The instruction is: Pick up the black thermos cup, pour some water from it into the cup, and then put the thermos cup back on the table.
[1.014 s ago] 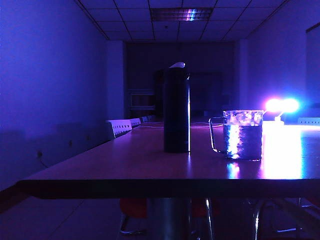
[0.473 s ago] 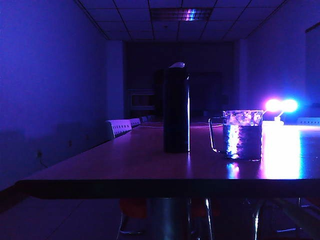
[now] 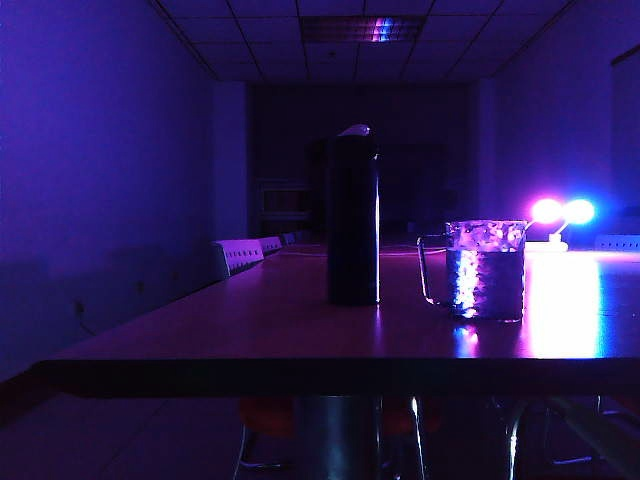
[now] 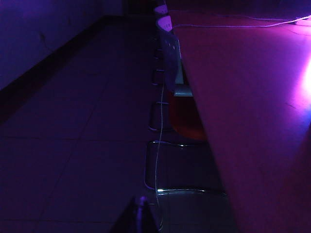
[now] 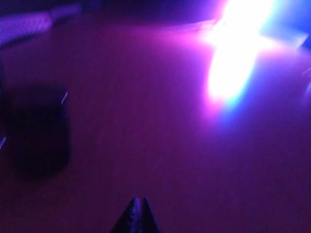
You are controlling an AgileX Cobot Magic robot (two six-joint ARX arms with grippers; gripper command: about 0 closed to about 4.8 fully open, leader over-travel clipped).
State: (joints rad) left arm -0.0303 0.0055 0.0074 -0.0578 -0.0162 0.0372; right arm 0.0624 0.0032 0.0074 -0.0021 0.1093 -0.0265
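A dim room washed in blue and violet light. Along the left side, a row of pale chair backs [image 3: 240, 254] runs beside a long wooden table [image 3: 300, 330] with a dark front edge.

Near the middle of the table stands the black thermos cup [image 3: 353, 218], upright, tall and slim, with a pale rounded lid tip on top. Nothing is touching it. Just to its right, apart from it by a small gap, sits the cup [image 3: 486, 268], a short clear glass mug with glinting textured walls; its thin looped handle faces the thermos. Further right and behind, a bright lamp [image 3: 562, 211] glares pink and blue and throws a strong reflection across the tabletop.

Neither arm shows in the exterior view.

In the left wrist view, the left gripper [image 4: 141, 213] hangs off the table's left edge, above the floor and the chair frames [image 4: 170, 145]; only its dark tips show, pressed together with nothing between them.

In the right wrist view, which is blurred, the right gripper [image 5: 136, 213] hovers over bare tabletop, its two fingertips meeting in a closed point, holding nothing. A dark, blurred shape, seemingly the glass mug, stands well ahead of it to one side, with the lamp's glare on the other.
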